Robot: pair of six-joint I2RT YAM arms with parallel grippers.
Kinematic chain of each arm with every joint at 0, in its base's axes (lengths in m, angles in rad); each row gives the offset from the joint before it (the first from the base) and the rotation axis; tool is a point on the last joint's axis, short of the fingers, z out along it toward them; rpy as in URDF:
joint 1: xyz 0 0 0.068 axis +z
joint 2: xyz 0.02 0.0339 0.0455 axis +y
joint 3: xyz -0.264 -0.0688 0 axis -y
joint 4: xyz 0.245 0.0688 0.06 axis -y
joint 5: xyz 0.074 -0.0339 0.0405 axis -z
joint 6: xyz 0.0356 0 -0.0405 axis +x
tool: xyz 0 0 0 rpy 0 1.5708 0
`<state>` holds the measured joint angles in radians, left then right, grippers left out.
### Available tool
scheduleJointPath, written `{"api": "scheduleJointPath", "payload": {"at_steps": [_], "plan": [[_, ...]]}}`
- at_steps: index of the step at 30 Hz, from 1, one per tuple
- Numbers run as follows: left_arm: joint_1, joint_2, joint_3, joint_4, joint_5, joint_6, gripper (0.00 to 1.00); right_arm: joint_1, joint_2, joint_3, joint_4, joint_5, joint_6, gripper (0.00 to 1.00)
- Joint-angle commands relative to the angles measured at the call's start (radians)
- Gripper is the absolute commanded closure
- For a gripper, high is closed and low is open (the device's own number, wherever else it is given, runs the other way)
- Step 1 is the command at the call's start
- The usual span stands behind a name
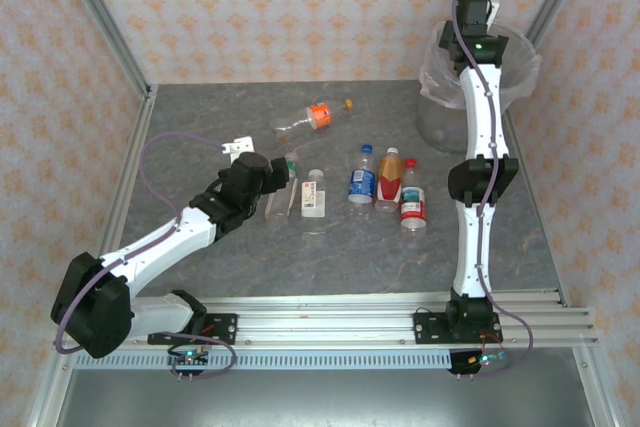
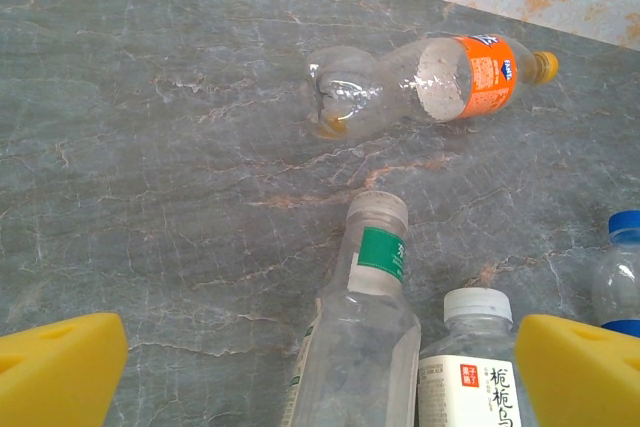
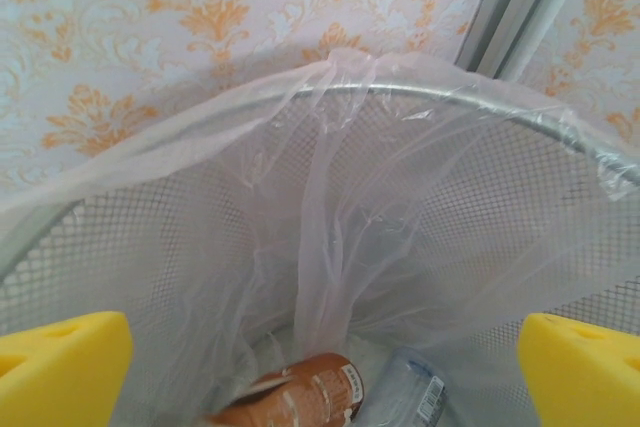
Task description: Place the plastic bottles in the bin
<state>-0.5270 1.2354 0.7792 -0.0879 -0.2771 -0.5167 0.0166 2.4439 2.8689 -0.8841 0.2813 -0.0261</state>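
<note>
1. We see the left gripper well above the grey table. Its two yellow fingers are spread wide and grab nothing.
2. A green-label bottle lies on the table below those fingers. Its cap points away from the gripper.
3. A white-cap bottle lies just beside it, on the right. No finger touches either bottle.
4. Farther back, an orange-label bottle lies on its side, well apart from the others.
5. From above, we see three more bottles in a row to the right. They are a blue-label bottle, an orange-cap bottle and a red-cap bottle. They sit close together.
6. The bin sits at the far right corner of the table. A clear bag lines it and folds over the rim.
7. The right gripper hangs over the mouth of the bin, looking down into it. Its fingers are spread wide too, with nothing in them.
8. At the bottom of the bin, we see a brown-label bottle. A see-through bottle lies right beside it.
</note>
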Motion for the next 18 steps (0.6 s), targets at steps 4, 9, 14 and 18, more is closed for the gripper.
{"api": "scheduleJointPath", "payload": {"at_steps": [4, 9, 14, 18], "plan": [[0.013, -0.005, 0.018, -0.019, -0.025, -0.012, 0.00, -0.002, -0.108, -0.009, 0.009, 0.070, 0.027, 0.01], [0.013, -0.002, 0.017, -0.014, -0.022, -0.039, 0.00, -0.003, -0.116, 0.004, -0.004, 0.053, 0.020, 0.01], [0.013, 0.004, 0.020, -0.007, -0.018, -0.039, 0.00, -0.001, -0.130, 0.014, -0.016, 0.074, 0.039, 0.01], [0.013, 0.014, 0.025, -0.003, -0.011, -0.037, 0.00, -0.002, -0.146, 0.006, -0.016, 0.112, 0.085, 0.01]]}}
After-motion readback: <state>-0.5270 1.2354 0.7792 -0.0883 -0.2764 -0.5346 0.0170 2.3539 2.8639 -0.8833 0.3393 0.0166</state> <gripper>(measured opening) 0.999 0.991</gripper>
